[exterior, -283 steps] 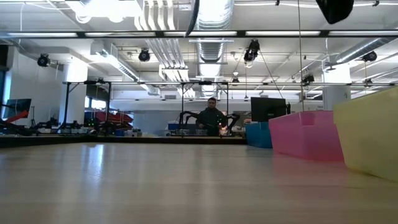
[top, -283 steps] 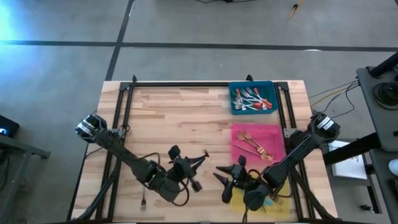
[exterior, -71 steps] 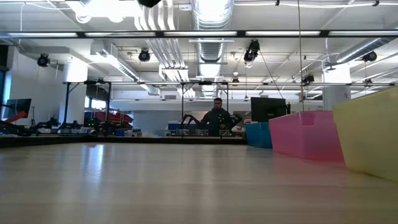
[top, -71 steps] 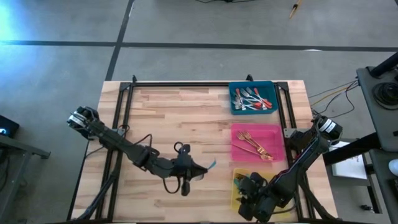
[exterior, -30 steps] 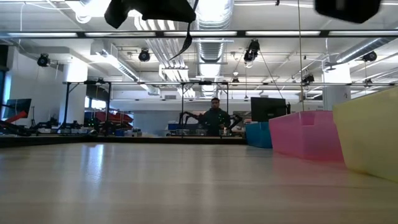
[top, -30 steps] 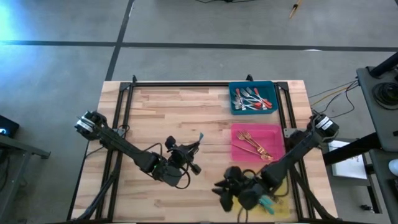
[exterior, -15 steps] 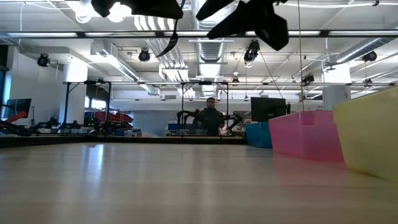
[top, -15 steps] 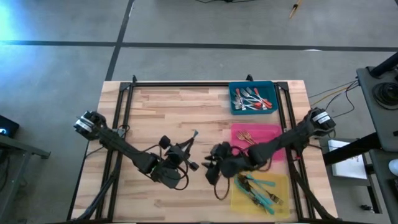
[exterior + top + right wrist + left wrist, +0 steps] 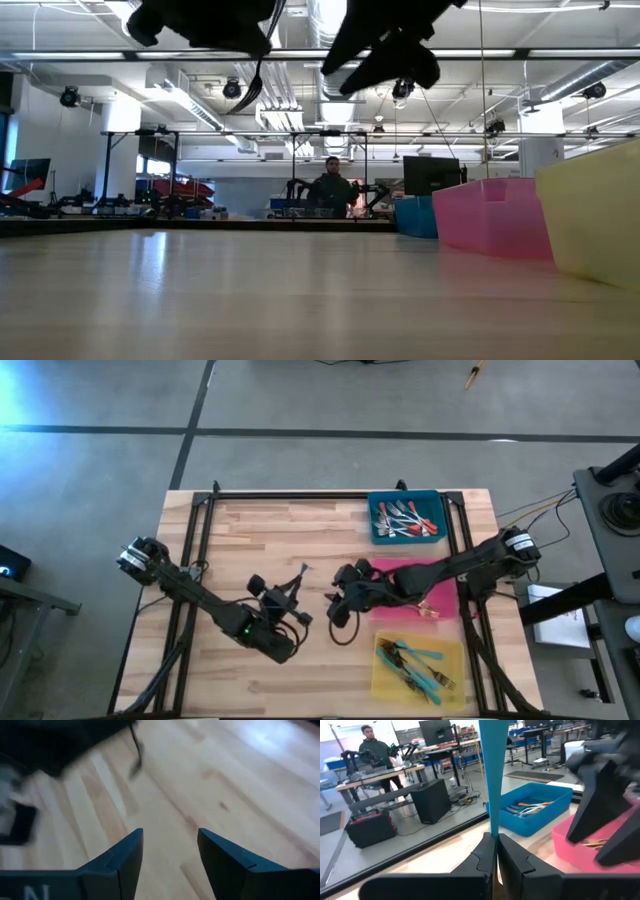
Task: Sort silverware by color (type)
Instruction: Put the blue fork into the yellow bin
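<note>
My left gripper (image 9: 287, 593) hovers over the table's middle, shut on a teal-handled fork (image 9: 493, 770). The handle's tip (image 9: 303, 568) points toward the far right. My right gripper (image 9: 338, 605) hangs open just to its right, above bare wood (image 9: 167, 852), and touches nothing. In the low view both grippers, left (image 9: 205, 20) and right (image 9: 385, 45), are high above the tabletop. Red-handled forks lie in the blue tray (image 9: 378, 536), gold forks in the pink tray (image 9: 440, 572), and teal forks (image 9: 410, 660) in the yellow tray (image 9: 452, 648). My left gripper pinches the fork's teal handle (image 9: 494, 827) between its two fingers. The handle runs on past the fingertips (image 9: 485, 851), roughly in line with them. The fork is lifted clear of the table. Its other end is hidden behind the fingers in the wrist view.
The three trays stand in a row along the table's right side: blue far, pink middle, yellow near. My right arm (image 9: 440, 575) reaches across the pink tray. Bare wood fills the left half (image 9: 230, 540). A person (image 9: 330, 190) stands in the room beyond.
My right gripper has swung from beside the yellow tray near the table's near edge toward the far edge and left. It has ended close to the left gripper and uncovered the yellow tray. My left gripper, now holding the fork, has drifted toward the far edge and slightly left.
</note>
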`<act>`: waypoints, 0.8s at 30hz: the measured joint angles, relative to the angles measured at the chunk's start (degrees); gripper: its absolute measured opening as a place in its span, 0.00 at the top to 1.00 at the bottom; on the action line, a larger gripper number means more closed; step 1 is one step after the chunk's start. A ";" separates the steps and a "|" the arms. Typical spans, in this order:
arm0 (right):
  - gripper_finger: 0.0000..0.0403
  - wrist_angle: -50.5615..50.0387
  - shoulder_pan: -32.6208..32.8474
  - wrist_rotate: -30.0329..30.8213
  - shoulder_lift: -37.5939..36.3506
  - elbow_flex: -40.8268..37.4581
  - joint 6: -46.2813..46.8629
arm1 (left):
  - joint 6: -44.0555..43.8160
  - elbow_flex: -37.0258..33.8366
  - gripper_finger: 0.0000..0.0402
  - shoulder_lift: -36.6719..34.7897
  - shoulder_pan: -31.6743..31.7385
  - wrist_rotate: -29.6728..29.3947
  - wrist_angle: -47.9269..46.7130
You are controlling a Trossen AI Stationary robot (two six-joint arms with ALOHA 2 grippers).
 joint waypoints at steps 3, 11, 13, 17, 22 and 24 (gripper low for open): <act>0.53 0.86 -0.55 3.15 -0.02 2.17 -1.03 | -7.75 -0.04 1.00 0.00 0.70 0.00 -6.11; 0.54 15.74 -0.68 12.42 0.83 3.76 -11.89 | -16.90 -0.06 1.00 0.00 1.59 0.00 -11.15; 0.55 17.72 -1.06 14.26 1.72 3.61 -13.72 | -16.90 -0.06 1.00 0.00 1.59 0.01 -11.16; 0.56 19.92 -2.17 14.88 3.08 3.73 -16.44 | -16.90 -0.07 1.00 0.00 1.59 -1.45 -10.78; 0.56 21.73 -2.93 13.39 4.42 3.80 -18.65 | -16.90 -0.09 1.00 0.00 2.40 -1.60 -9.98; 0.56 22.74 -3.19 13.03 4.61 3.80 -19.75 | -16.89 -0.09 1.00 0.00 2.75 -1.56 -9.75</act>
